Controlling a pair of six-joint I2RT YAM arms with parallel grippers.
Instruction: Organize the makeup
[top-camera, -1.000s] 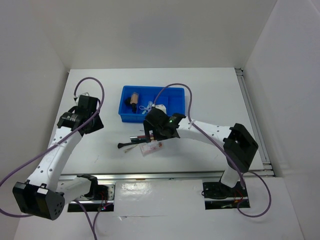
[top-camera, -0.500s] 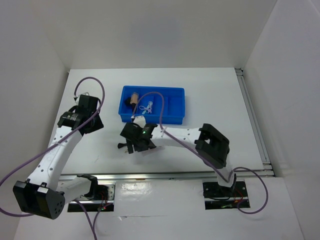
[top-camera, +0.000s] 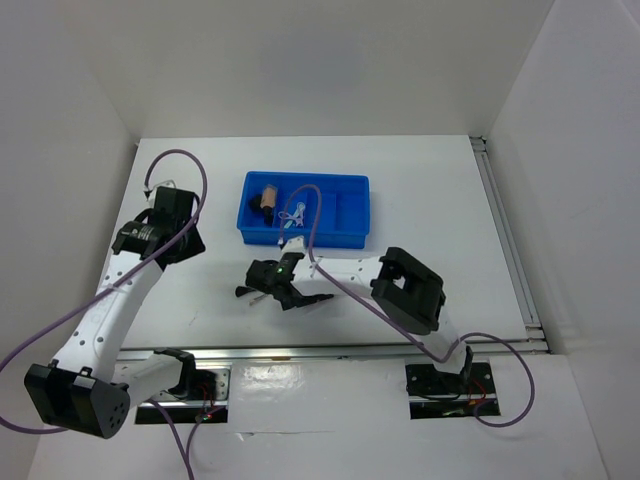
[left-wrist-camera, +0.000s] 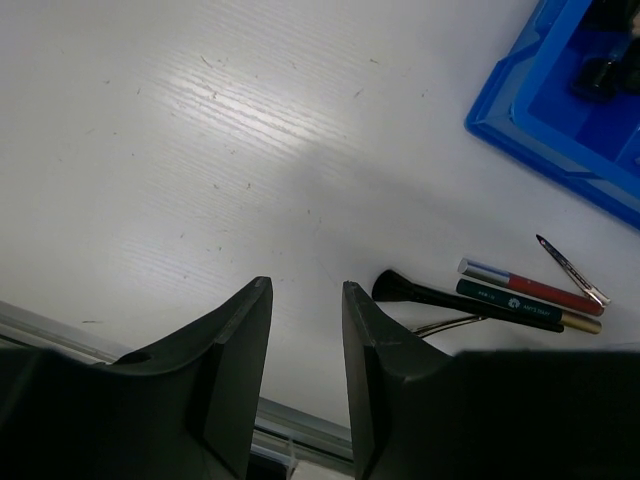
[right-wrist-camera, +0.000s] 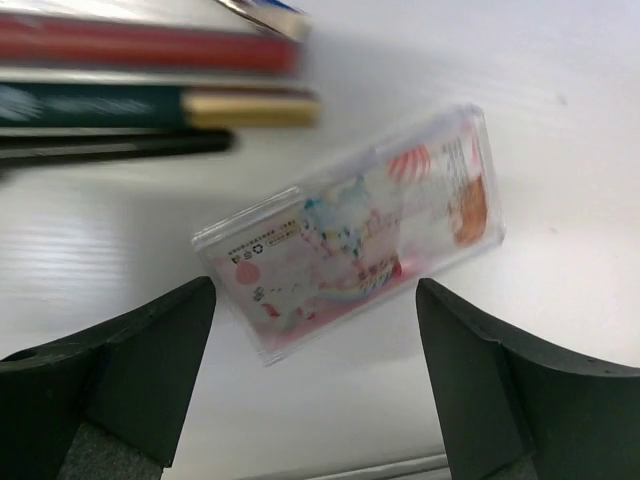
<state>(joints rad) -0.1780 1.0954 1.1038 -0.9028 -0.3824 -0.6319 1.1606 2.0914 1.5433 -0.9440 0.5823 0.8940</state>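
Blue tray (top-camera: 350, 205) holding tan stub (top-camera: 268, 197), clear piece (top-camera: 293, 215), right jaws wide over pinkish packet (right-wrist-camera: 355, 235), left jaws ajar, empty

This is a robotics lab test cell, not a home or a shop. A plain white tabletop (top-camera: 430, 180) is boxed in by bare white panel walls (top-camera: 60, 150) at the left, back and right, with no furniture or decoration. Aluminium rails (top-camera: 330, 351) run along its near edge and its right edge. Two white-and-black robot arms, the left arm (top-camera: 110, 310) and the right arm (top-camera: 350, 272), are bolted to metal base plates (top-camera: 185, 378) at the near edge. Loose purple cables (top-camera: 190, 160) loop off them in the open. A blue divided plastic bin (top-camera: 355, 182) sits on the tabletop, and the scene is seen from a fixed camera overhead.
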